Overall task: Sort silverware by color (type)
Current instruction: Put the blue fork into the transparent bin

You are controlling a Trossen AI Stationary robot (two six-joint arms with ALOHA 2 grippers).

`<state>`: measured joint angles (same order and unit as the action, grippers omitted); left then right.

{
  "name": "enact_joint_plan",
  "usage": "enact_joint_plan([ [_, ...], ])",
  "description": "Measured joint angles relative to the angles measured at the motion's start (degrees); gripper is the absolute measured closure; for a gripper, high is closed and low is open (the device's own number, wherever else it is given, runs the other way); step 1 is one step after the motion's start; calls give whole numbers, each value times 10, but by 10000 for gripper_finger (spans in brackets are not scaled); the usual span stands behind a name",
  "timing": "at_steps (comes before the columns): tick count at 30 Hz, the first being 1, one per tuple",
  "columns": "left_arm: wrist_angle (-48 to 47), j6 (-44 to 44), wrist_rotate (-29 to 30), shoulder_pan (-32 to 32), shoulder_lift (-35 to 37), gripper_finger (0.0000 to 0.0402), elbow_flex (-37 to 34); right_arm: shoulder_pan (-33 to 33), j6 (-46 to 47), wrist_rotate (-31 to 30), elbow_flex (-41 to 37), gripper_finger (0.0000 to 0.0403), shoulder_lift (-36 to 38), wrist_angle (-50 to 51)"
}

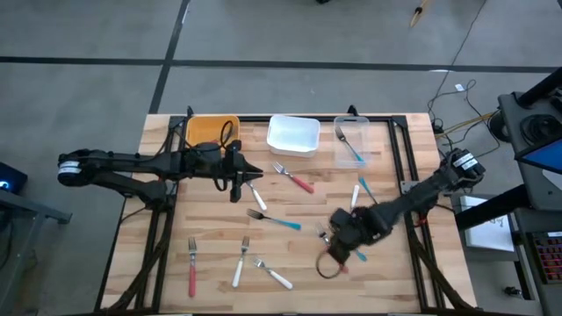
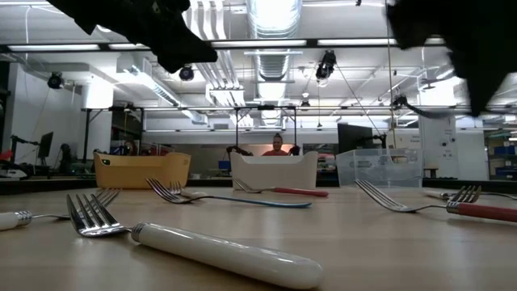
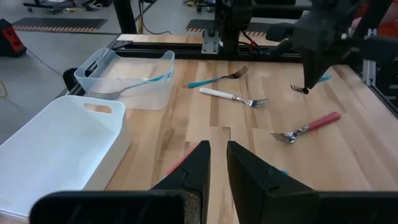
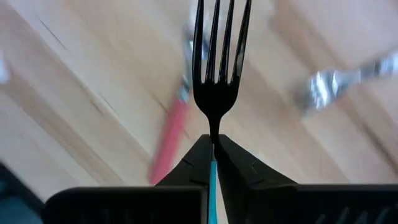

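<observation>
Fork (image 4: 215,68) with teal handle, pinched tines-out in the right gripper (image 4: 213,152), hangs above the table's right half. Carrying it level to the clear bin (image 1: 351,140), where another teal fork lies, looks best. Left gripper (image 3: 217,165), slightly parted and empty, waits near the white bin (image 3: 56,149).

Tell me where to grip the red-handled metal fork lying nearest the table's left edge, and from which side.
Grip the red-handled fork at mid-handle, coming straight down from above, fingers astride it. It lies flat on the wooden table; the straight handle is thicker than the tines, with bare wood on both sides.
</observation>
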<state>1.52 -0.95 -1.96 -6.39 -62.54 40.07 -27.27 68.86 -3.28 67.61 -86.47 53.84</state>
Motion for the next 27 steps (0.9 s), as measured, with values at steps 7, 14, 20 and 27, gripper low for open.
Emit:
enact_joint_plan([
  [7, -11, -15, 0, 0, 6, 366, 0, 115, -73, 21, 79, 394, 0, 25],
  [14, -40, -16, 0, 0, 14, 366, -1, 279, -176, 45, 160, 394, 0, 131],
  [20, -62, -20, 1, 0, 16, 366, -1, 451, -306, 89, 178, 394, 1, 169],
  [27, -71, -30, 1, 0, 17, 366, -2, 648, -449, 97, 174, 394, -19, 204],
])
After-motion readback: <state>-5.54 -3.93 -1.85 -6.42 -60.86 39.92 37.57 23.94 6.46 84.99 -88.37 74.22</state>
